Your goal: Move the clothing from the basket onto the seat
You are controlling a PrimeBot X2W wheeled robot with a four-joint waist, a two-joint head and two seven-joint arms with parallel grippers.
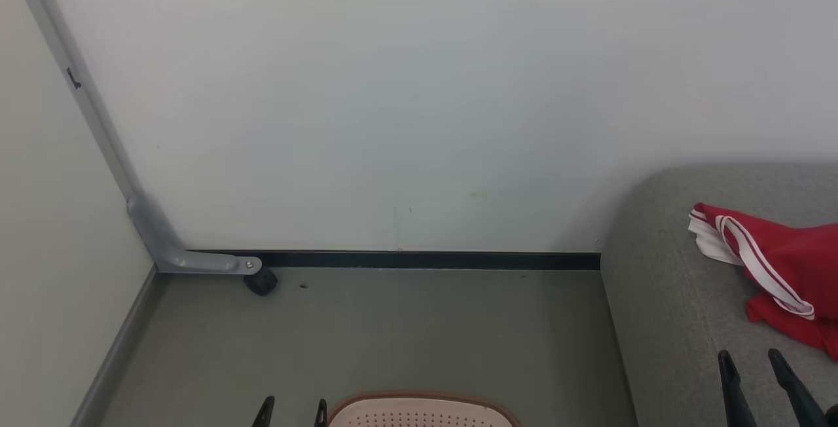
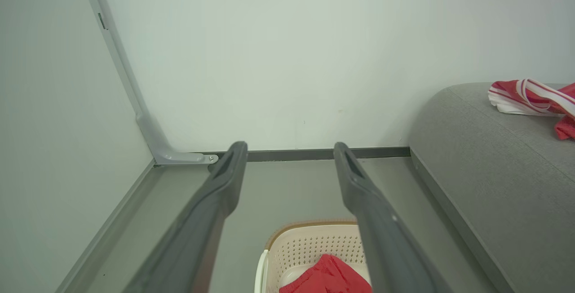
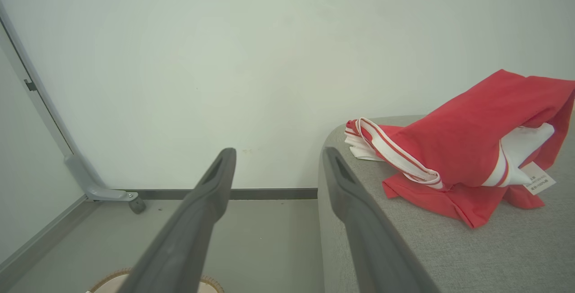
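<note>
Soft red white-trimmed garment [image 3: 458,158] lies on grey-green woven seat cushion [image 3: 494,257]; second red garment [image 2: 325,277] sits in cream perforated plastic basket [image 2: 310,246]. Left gripper [image 2: 289,153] & right gripper [image 3: 276,153] both gape wide, empty. Prob. best: lower left onto the bunched fabric (not the rim), pinch deep.

Red clothing [image 3: 453,149] lies crumpled on the grey seat [image 3: 494,252]; the basket [image 2: 310,243] stands on the floor [image 1: 393,335].

Open floor [image 1: 419,329] lies between the near basket [image 1: 419,407] and the far wall [image 1: 419,119]; the seat [image 1: 661,296] bounds it on the right.
</note>
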